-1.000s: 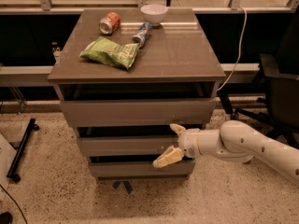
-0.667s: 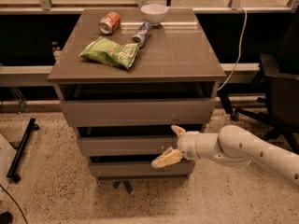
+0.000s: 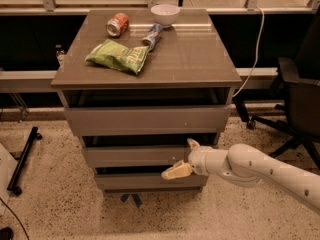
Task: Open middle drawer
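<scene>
The middle drawer point(image 3: 132, 156) is the second of three grey-brown fronts on the cabinet, and a dark gap shows above it. My gripper point(image 3: 183, 158) is at the right part of this front, at the end of the white arm that comes in from the lower right. It is open. The upper fingertip point(image 3: 192, 144) is at the drawer's top edge. The lower finger point(image 3: 175, 171) is just below its bottom edge. I cannot tell whether the fingers touch the panel.
The taller top drawer front point(image 3: 145, 120) and the lowest front point(image 3: 150, 181) sit above and below. On the cabinet top point(image 3: 200, 59) lie a green chip bag point(image 3: 117, 56), a soda can point(image 3: 118, 24), a blue bottle point(image 3: 152, 35) and a white bowl point(image 3: 165, 13). An office chair point(image 3: 295, 99) stands to the right, and a cable point(image 3: 252, 59) hangs beside it.
The arm has shifted a little to the left and down along the middle drawer front. The drawer fronts have not visibly moved.
</scene>
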Motion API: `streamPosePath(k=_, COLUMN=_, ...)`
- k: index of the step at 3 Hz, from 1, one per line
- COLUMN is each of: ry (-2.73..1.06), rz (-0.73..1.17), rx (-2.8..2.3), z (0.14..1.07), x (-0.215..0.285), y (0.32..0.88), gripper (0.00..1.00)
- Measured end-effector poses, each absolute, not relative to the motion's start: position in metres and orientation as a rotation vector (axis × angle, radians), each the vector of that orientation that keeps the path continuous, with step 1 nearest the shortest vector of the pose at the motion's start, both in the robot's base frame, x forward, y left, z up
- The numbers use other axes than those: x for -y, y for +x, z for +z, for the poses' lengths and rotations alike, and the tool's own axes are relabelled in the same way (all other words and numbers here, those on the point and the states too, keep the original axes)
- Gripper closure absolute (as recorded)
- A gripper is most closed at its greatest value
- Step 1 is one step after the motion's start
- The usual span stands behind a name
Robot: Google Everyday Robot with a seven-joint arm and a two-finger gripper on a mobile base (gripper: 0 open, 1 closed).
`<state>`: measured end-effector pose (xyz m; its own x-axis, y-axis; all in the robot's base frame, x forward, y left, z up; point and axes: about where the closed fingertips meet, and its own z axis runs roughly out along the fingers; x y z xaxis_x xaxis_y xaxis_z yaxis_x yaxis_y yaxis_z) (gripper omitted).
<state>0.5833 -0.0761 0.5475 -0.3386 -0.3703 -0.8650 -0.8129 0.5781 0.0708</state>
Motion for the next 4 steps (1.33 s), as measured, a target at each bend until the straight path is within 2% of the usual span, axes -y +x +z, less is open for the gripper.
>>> streamPosePath(k=2, ry=-0.926, rz=0.577, rx=-1.982, z=0.513, x=0.083, y=0.624, gripper=0.0)
streamPosePath(k=4, ry=-0.906, rz=0.592, rx=-2.076, z=0.463, x=0.098, y=0.66, gripper=0.0)
